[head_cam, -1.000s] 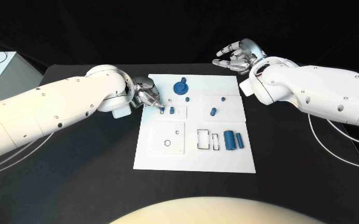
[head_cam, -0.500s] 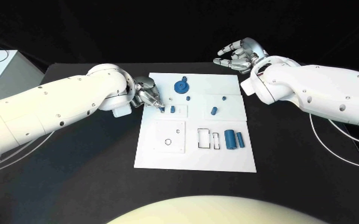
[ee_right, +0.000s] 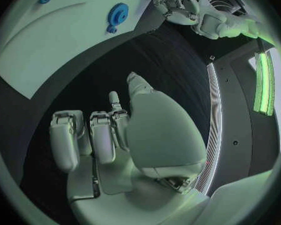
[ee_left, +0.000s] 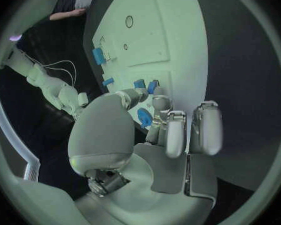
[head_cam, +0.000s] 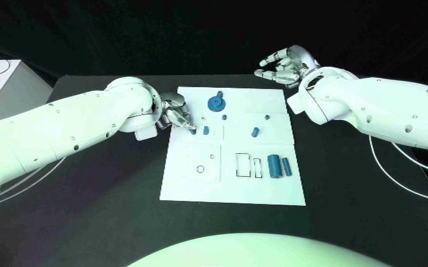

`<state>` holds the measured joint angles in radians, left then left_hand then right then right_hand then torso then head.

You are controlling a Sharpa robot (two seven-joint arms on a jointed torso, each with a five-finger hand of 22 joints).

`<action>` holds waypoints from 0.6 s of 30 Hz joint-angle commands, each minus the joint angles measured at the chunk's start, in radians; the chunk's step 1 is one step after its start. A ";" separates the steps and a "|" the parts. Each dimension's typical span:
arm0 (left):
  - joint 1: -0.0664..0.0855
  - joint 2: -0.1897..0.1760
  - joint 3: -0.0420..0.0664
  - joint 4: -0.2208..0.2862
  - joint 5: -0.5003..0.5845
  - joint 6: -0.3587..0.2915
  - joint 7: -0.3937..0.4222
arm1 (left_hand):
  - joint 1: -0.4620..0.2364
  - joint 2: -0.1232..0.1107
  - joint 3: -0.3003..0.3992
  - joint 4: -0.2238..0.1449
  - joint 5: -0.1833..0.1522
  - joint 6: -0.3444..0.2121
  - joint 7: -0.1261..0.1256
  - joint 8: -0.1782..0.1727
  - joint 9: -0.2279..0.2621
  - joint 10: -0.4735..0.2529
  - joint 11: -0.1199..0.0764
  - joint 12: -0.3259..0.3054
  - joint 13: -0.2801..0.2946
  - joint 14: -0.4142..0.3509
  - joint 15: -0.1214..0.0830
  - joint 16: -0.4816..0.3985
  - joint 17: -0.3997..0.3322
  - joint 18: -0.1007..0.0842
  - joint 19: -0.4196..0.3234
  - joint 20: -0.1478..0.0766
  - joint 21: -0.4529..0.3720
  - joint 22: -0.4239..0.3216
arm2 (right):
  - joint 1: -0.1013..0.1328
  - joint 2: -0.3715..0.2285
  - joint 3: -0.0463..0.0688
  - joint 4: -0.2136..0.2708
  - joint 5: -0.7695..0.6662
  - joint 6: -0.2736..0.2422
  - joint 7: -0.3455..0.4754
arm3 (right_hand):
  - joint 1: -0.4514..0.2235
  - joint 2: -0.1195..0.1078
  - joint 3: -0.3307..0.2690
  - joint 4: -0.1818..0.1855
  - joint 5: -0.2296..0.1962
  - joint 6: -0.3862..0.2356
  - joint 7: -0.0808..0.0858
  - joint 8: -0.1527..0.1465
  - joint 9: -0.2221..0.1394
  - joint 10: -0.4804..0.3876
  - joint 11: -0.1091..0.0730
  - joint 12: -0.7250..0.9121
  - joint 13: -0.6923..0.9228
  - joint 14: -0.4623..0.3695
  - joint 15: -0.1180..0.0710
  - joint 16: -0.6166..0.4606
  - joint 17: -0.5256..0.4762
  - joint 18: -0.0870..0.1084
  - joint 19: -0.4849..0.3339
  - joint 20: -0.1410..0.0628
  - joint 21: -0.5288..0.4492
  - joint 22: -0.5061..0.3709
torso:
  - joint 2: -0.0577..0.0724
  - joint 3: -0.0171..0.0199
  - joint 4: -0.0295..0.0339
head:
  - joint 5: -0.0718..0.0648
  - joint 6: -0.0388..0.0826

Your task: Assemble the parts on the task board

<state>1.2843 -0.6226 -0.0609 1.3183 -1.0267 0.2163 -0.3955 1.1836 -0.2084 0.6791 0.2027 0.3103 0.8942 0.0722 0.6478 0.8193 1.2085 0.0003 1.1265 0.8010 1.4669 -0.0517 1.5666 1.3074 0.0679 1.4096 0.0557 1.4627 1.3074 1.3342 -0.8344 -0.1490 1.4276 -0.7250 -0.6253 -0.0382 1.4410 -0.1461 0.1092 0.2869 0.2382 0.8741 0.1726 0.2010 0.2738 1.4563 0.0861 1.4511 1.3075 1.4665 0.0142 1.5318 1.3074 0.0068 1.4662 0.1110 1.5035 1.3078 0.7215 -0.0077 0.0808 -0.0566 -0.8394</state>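
From my seat at the controls: the board (head_cam: 234,186) sits mid-table, and my left hand (head_cam: 175,114) is down at its left edge, fingertips (head_cam: 190,129) right beside a small blue peg (head_cam: 205,130). On the wrist cam the fingers are curled in around that spot, but I honestly can't tell if they're pinching the peg or just touching next to it, the thumb blocks the view.

Right hand (head_cam: 286,66) is up off the far right corner of the board, fingers loosely spread, nothing in it.

On the board itself, the gear (head_cam: 215,102) stands near the far edge, with another little peg (head_cam: 224,117) just near of it. A blue piece (head_cam: 254,133) lies tilted right of centre. Two bigger cylinders (head_cam: 279,166) lie side by side near the right edge, next to a rectangular slot (head_cam: 242,164).
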 commanded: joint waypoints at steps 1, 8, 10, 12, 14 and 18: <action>-0.001 0.003 0.000 -0.001 -0.006 0.021 0.004 | 0.004 -0.006 0.217 -0.209 0.005 0.008 0.001 -0.001 0.001 0.007 -0.004 0.001 0.000 0.104 -0.008 0.004 0.263 -0.014 0.008 -0.002 0.005 0.040 | -0.001 0.000 0.000 0.001 -0.005 0.015 0.012 | -0.011 -0.002 0.003 0.000 -0.002 -0.007 -0.002 0.003 -0.001 -0.004 0.000 -0.005 0.155 0.079 -0.006 -0.003 0.165 0.011 0.074 -0.002 -0.004 0.213 | 0.001 0.0003 -0.0004 | -0.001 -0.004; -0.001 0.007 -0.002 -0.007 -0.006 0.028 0.006 | 0.004 -0.006 0.218 -0.209 0.005 0.008 0.001 -0.001 0.001 0.007 -0.004 0.001 0.000 0.104 -0.008 0.004 0.263 -0.013 0.007 -0.003 0.004 0.040 | -0.001 0.000 0.000 0.001 -0.005 0.015 0.012 | -0.016 -0.002 0.006 0.000 0.000 -0.008 -0.002 0.008 0.000 -0.004 -0.001 -0.004 0.155 0.079 -0.006 -0.004 0.165 0.011 0.074 -0.002 -0.004 0.214 | 0.001 -0.0004 -0.0001 | -0.004 -0.008; -0.001 0.009 -0.003 -0.010 -0.007 0.028 0.007 | 0.004 -0.007 0.218 -0.209 0.006 0.009 0.001 -0.002 0.001 0.006 -0.004 0.000 -0.002 0.104 -0.008 0.004 0.263 -0.013 0.007 -0.003 0.004 0.040 | -0.001 0.000 0.000 0.001 -0.005 0.015 0.012 | -0.016 -0.002 0.006 0.000 0.000 -0.008 -0.002 0.008 0.000 -0.004 -0.001 -0.004 0.155 0.079 -0.006 -0.004 0.165 0.011 0.074 -0.002 -0.004 0.214 | 0.001 0.0000 -0.0005 | -0.004 -0.009; -0.001 0.011 -0.004 -0.012 -0.012 0.027 0.007 | 0.004 -0.007 0.218 -0.209 0.006 0.009 0.001 -0.002 0.001 0.006 -0.004 0.000 -0.002 0.104 -0.008 0.004 0.263 -0.013 0.007 -0.003 0.004 0.040 | -0.001 0.000 0.000 0.002 -0.005 0.015 0.012 | -0.016 -0.002 0.006 0.000 0.000 -0.008 -0.002 0.008 0.000 -0.004 -0.001 -0.004 0.155 0.079 -0.006 -0.004 0.165 0.011 0.074 -0.002 -0.004 0.214 | 0.001 0.0004 -0.0008 | -0.004 -0.009; -0.001 0.012 -0.005 -0.013 -0.016 0.029 0.008 | 0.004 -0.007 0.218 -0.209 0.006 0.009 0.001 -0.002 0.001 0.006 -0.004 0.000 -0.002 0.104 -0.008 0.004 0.263 -0.013 0.007 -0.003 0.004 0.040 | -0.001 0.000 0.000 0.002 -0.005 0.015 0.012 | -0.016 -0.002 0.006 0.000 0.000 -0.008 -0.002 0.008 0.000 -0.004 -0.001 -0.004 0.155 0.079 -0.006 -0.004 0.165 0.011 0.074 -0.002 -0.004 0.214 | 0.001 0.0006 -0.0011 | -0.005 -0.009; -0.002 0.013 -0.006 -0.013 -0.020 0.035 0.009 | 0.003 -0.007 0.218 -0.209 0.006 0.009 0.000 -0.002 0.001 0.006 -0.004 -0.001 -0.002 0.104 -0.008 0.004 0.263 -0.013 0.007 -0.003 0.004 0.039 | -0.001 -0.001 0.000 0.002 -0.005 0.015 0.012 | -0.016 -0.002 0.006 0.000 0.000 -0.008 -0.002 0.008 0.000 -0.004 -0.001 -0.004 0.155 0.079 -0.006 -0.004 0.165 0.011 0.074 -0.002 -0.004 0.214 | 0.001 0.0004 -0.0016 | -0.005 -0.011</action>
<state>1.2850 -0.6130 -0.0652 1.3026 -1.0374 0.2251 -0.3940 1.1738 -0.2180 0.7356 0.1519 0.3117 0.8939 0.0725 0.6442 0.8179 1.2140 -0.0014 1.1263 0.7999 1.4669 -0.0516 1.5666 1.3074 0.0679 1.4096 0.0557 1.4627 1.3074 1.3339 -0.8350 -0.1491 1.4281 -0.7250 -0.6243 -0.0379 1.4316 -0.1473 0.1092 0.2869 0.2382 0.8705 0.1690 0.2050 0.2738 1.4563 0.0861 1.4511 1.3073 1.4665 0.0141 1.5318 1.3074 0.0068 1.4662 0.1110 1.5035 1.3075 0.7225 -0.0074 0.0796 -0.0613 -0.8491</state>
